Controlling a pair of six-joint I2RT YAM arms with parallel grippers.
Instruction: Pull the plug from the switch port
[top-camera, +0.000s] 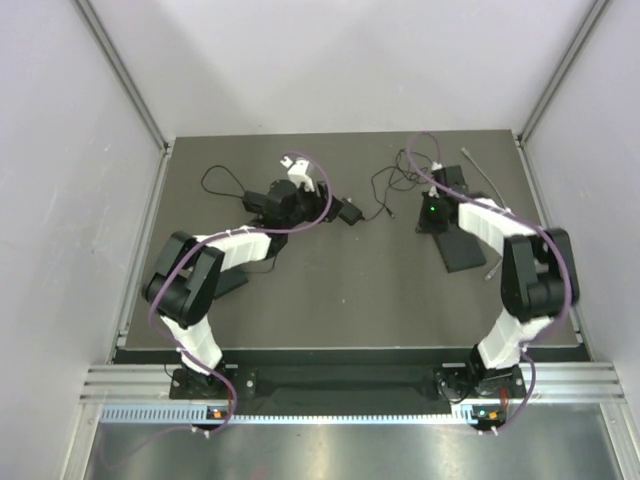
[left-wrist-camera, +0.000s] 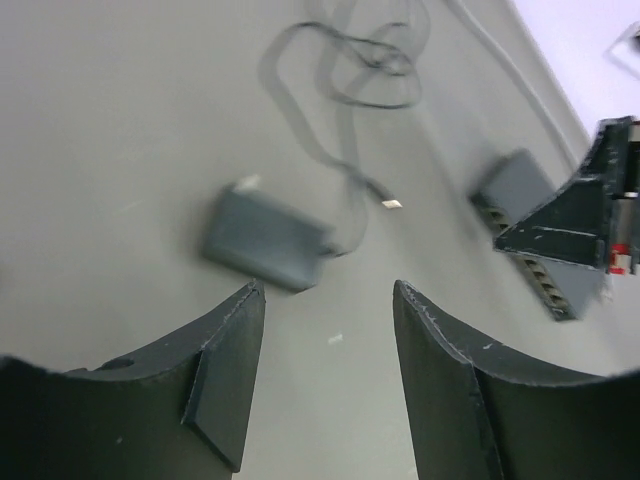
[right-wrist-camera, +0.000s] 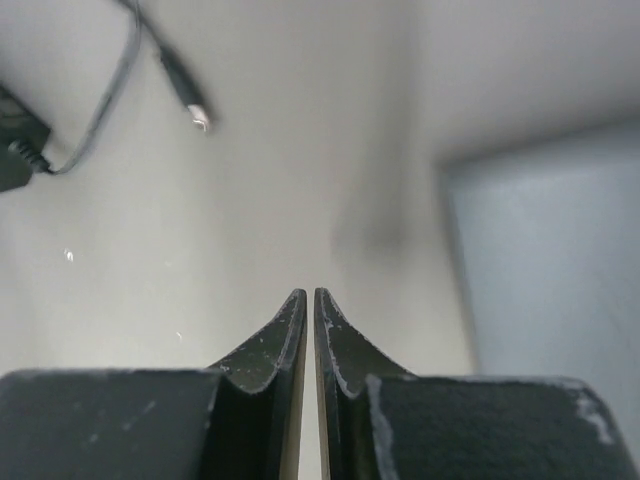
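shows left gripper (left-wrist-camera: 325, 290) with fingers spread apart over the table (left-wrist-camera: 120, 120), nothing between them; shows right gripper (right-wrist-camera: 308, 295) with fingers pressed together, empty, right by the switch (left-wrist-camera: 512, 188); finds plug (left-wrist-camera: 392, 204) lying loose on the table, out of the port, between grey adapter (left-wrist-camera: 265, 240) and the switch, touching neither; sees its cable (left-wrist-camera: 347, 160) looping away behind the adapter

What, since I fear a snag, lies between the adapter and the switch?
The loose plug lies between the adapter and the switch, touching neither box; the left wrist view shows it.
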